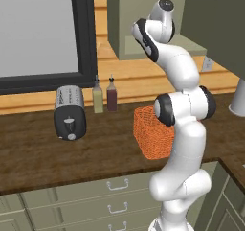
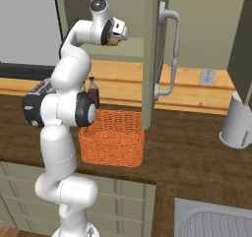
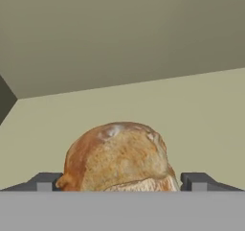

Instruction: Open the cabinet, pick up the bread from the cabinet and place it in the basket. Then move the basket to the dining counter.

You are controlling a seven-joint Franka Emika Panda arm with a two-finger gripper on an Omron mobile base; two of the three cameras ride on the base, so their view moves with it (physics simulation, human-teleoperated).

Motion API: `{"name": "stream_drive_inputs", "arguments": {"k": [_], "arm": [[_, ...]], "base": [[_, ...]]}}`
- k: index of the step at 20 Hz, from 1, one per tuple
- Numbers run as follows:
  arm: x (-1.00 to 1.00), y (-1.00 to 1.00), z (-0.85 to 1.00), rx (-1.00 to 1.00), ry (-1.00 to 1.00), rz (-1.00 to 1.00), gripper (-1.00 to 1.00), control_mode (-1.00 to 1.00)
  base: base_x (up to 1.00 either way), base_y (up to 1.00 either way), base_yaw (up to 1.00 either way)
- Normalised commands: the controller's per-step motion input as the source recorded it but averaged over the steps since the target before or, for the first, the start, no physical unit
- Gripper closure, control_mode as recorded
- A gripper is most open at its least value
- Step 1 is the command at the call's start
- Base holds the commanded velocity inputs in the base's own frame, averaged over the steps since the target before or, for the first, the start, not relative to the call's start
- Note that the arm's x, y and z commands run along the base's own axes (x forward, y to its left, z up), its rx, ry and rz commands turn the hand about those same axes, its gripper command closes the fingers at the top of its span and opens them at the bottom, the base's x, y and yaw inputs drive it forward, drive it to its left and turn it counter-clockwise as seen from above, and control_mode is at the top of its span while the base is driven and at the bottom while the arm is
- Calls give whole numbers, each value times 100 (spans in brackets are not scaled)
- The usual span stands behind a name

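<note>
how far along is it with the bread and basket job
Done: the cabinet door stands open. In hand: the gripper is inside the cabinet, closed on the bread. Left: bread into the basket, which sits on the worktop, then basket to the dining counter.

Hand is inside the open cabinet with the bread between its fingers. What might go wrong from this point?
1. The hand is closed on the bread; the round loaf may slip sideways if the fingers are off-centre.
2. The cabinet door stands open beside the arm and may be clipped on withdrawal.
3. The basket sits below; a loose grip could drop the bread outside it.
</note>
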Motion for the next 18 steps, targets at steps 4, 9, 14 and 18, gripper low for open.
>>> {"name": "stream_drive_inputs", "arguments": {"k": [4,9,14,18], "arm": [[-33,1,-19,-5,-15,0,100,-100],[-73,3,-19,-5,-21,0,100,-100],[-100,0,0,0,-5,0,100,-100],[-100,0,8,0,5,0,100,-100]], "base": [[0,0,0],[0,0,0],[0,0,0],[0,0,0]]}}
